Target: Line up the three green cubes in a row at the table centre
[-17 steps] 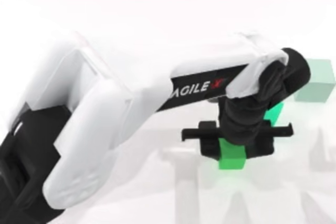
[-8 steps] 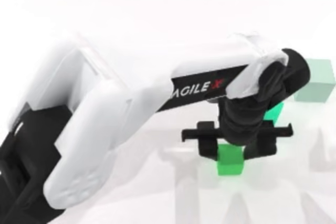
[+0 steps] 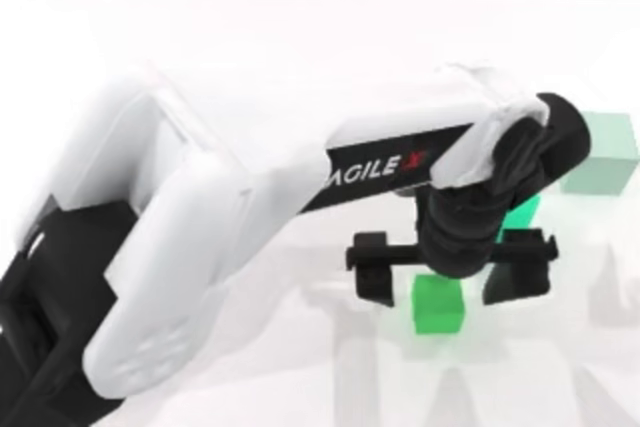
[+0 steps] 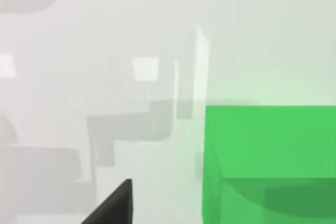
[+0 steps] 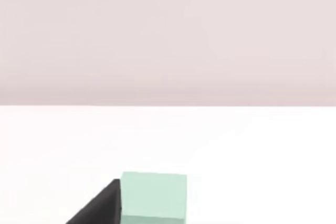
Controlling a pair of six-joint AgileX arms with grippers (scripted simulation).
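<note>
Left gripper (image 3: 450,269): I have it over the table's right-centre, wrist pointing down. Its 2 black fingers (image 3: 374,269) stand wide apart, one on each side of the small bright green cube, and neither touches it. It has hold of nothing.

Small bright green cube (image 3: 438,305): it sits flat on the table (image 3: 250,37), between the 2 fingers and slightly toward the near edge from the line joining them. I see clear gaps on both sides. In the left wrist view the same cube (image 4: 268,161) fills the nearby corner, with a shadow across its top face and one dark fingertip (image 4: 113,205) well apart from it.

Medium emerald-teal cube (image 3: 520,215): only a sliver shows past my left wrist, just beyond the small cube toward the far side and a little right. I cannot tell whether the 2 cubes touch.

Larger pale mint-grey cube (image 3: 605,155): it sits near the right edge of the top view, farther back than the other 2 and apart from the gripper. The right wrist view shows it too (image 5: 154,195), resting on the white surface.

Right gripper: I do not see it from above. In its own wrist view only one dark finger edge (image 5: 97,205) shows, just beside the mint-grey cube, so I cannot tell how far its fingers are parted.

Row: the 3 cubes lie on a slant toward the table's right side.
</note>
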